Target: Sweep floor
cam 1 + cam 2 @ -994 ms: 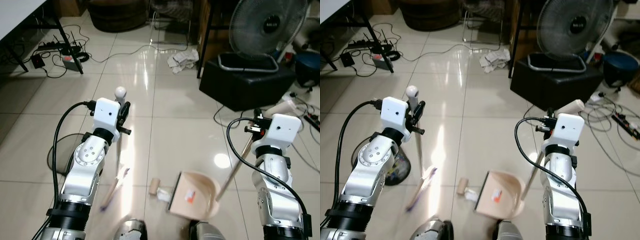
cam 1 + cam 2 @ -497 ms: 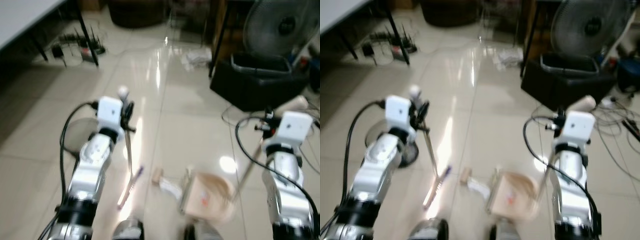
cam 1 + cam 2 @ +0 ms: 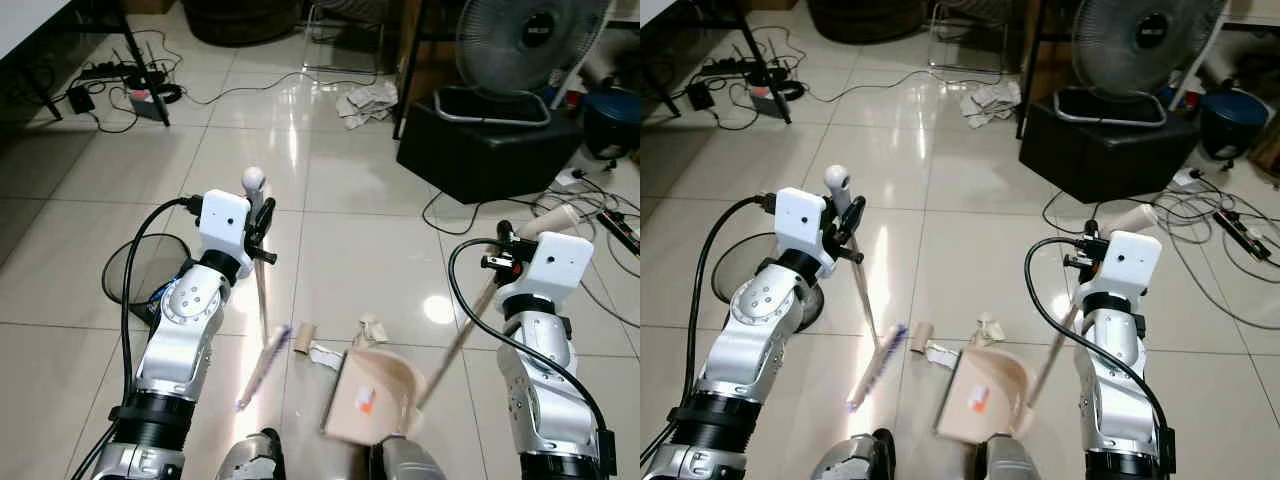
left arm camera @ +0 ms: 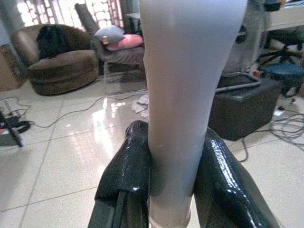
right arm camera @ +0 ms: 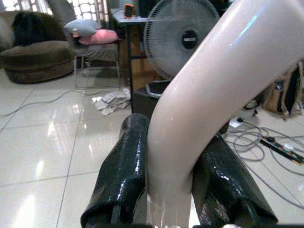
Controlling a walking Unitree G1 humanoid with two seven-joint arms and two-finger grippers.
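A glossy, pale tiled floor seen from the robot's head, looking down past both silver arms. The left gripper is clamped on the white handle of a broom; in the left wrist view its two black fingers press against either side of the shaft. The broom slants down to its bristle head, which rests on the floor just ahead of the robot's left foot.

The right gripper is closed around the pale curved handle of a dustpan. The pan is beige, tilted, and sits low in front of the robot, between its two feet, with its long handle rising up to the robot's right.

Small litter lies on the tiles between broom head and pan — a cardboard tube, a scrap of white paper and a crumpled white piece, all close together and just beside the pan's mouth.

Ahead, the middle of the floor is open tile. Along its far edge lies a crumpled cloth. To the robot's right stands a black box carrying a fan, with loose cables trailing near it. To the far left, a power strip and cords sit by a table leg. A dark round bin sits just behind the left arm.
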